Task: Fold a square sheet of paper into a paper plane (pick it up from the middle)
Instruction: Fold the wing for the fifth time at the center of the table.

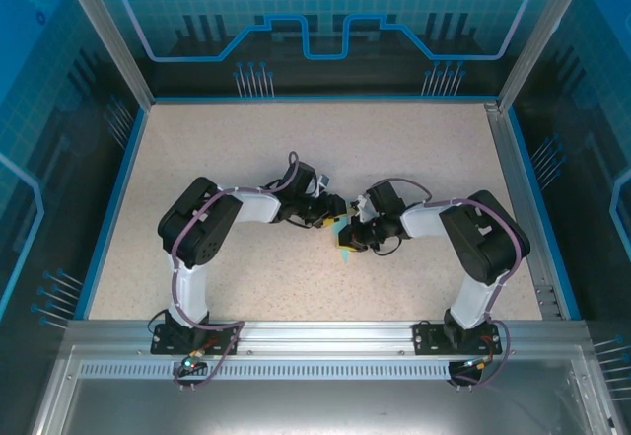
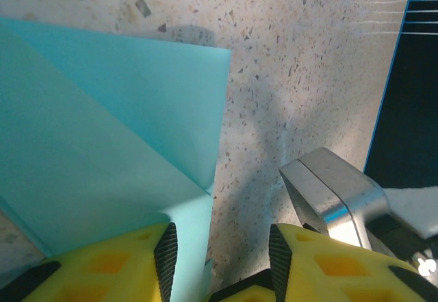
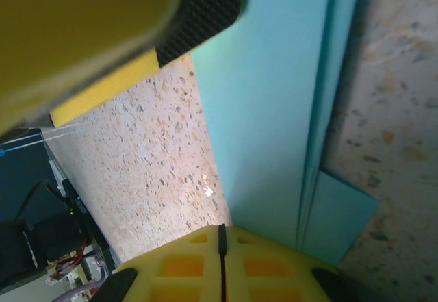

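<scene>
The left gripper (image 2: 222,264) stands partly open, its two yellow fingers with black pads apart. A narrow strip of the sheet of paper (image 2: 102,144) runs into the gap and lies against the left-hand pad, while the other pad is clear of it over bare tabletop (image 2: 308,76); nothing is clamped. The right gripper (image 3: 221,250) is clenched, its yellow fingers pressed together so that only a thin dark seam shows between them. The turquoise paper reaches right up to these fingertips on the right of the seam, but I cannot tell whether any of it is caught in the seam or merely lies under the tips. A blurred yellow finger with a black textured pad (image 3: 205,7) hangs over the far end of the paper in the right wrist view. There is one sheet, light turquoise and already partly folded: a diagonal crease crosses it in the left wrist view, and in the right wrist view long straight edges lie stacked beside each other, with a lower layer sticking out at one corner. It lies flat on the speckled tabletop near the middle, between the two gripper tips. There are two arms, the left arm (image 1: 197,228) and the right arm (image 1: 483,238), both bent inward so that their tips meet over the paper. A silver metal part of the right gripper shows just beside the left gripper's right-hand finger.
</scene>
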Available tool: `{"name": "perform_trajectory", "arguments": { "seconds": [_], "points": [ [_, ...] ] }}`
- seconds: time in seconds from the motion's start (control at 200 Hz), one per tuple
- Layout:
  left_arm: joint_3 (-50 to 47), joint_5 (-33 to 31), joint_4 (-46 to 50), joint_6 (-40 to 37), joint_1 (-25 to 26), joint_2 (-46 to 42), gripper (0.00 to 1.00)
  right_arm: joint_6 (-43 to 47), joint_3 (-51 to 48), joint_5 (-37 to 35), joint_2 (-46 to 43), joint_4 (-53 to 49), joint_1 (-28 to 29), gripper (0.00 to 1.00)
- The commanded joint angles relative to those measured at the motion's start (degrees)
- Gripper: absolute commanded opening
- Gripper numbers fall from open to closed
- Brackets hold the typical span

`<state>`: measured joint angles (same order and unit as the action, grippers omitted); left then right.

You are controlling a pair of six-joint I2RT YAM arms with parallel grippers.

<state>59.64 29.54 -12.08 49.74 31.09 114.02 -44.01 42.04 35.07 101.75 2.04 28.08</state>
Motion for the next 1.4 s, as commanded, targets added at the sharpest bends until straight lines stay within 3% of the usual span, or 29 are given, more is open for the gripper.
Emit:
{"name": "perform_trajectory", "arguments": {
  "seconds": [0.0, 0.675, 0.97, 1.2, 1.395],
  "points": [
    [1.6, -5.2, 2.8, -3.0, -1.7, 2.1, 0.43, 0.8, -3.2, -1.8, 0.9, -7.4, -0.2, 0.05],
    [8.3, -2.6, 7.8, -9.9, -9.0, 6.0, 0.44, 0.2, -5.3, -1.5, 0.8, -5.4, -1.1, 0.07],
    [8.4, -1.8, 10.3, -10.7, -9.6, -0.4, 0.46, -1.2, -3.7, -0.2, 0.6, -2.8, -0.8, 0.10],
    [5.7, -7.8, 17.4, -9.8, -5.2, -9.1, 0.47, -2.5, -1.7, 0.3, -2.5, -0.8, -0.1, 0.12],
    [7.3, -11.2, 20.5, -10.3, 1.3, -7.8, 0.43, -2.7, -1.7, -0.8, -9.3, -1.3, -0.7, 0.14]
  ]
}}
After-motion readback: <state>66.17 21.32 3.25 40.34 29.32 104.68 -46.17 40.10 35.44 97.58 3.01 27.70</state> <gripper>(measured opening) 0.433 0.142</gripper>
